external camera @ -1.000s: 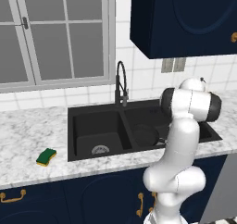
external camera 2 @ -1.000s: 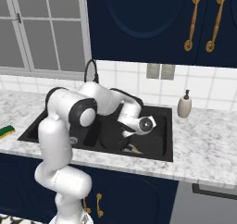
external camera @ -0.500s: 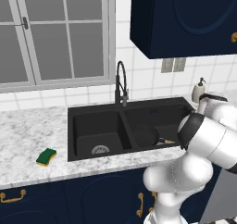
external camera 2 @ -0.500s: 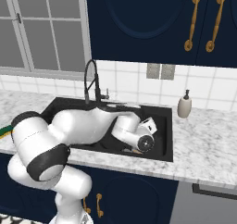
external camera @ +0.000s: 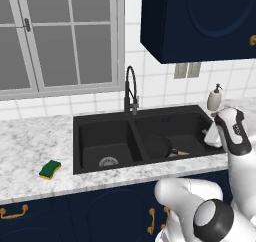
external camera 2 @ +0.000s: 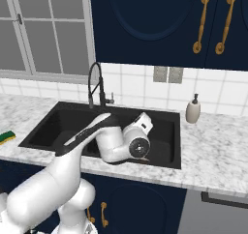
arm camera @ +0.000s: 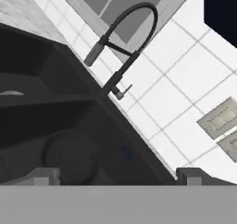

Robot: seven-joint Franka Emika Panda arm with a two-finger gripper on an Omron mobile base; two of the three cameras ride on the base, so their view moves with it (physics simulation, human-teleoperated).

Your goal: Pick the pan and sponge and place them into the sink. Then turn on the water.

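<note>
Black and shallow, the pan (external camera: pixel 159 147) lies on the floor of the right basin of the sink (external camera: pixel 102 128), close to the middle divider, with its short handle pointing right toward the near wall. Over the right end of that basin hangs the gripper (arm camera: pixel 113 177), its fingers (arm camera: pixel 42 177) spread wide and holding nothing; in the hand view the round dark pan (arm camera: pixel 69 156) sits just beyond them and the gooseneck faucet (arm camera: pixel 121 47) rises behind the far rim. From the right base view the white arm reaches across the near edge of the sink (external camera 2: pixel 164 116) with the hand low over the right basin. The sponge (external camera: pixel 50 169), green on top with a yellow base, rests on the marble table (external camera: pixel 30 146) well to the left of the sink, near the front edge. A faucet (external camera: pixel 130 90) stands at the far rim above the divider, and a white soap dispenser (external camera: pixel 214 98) stands on the table at the far right corner of the sink.
</note>
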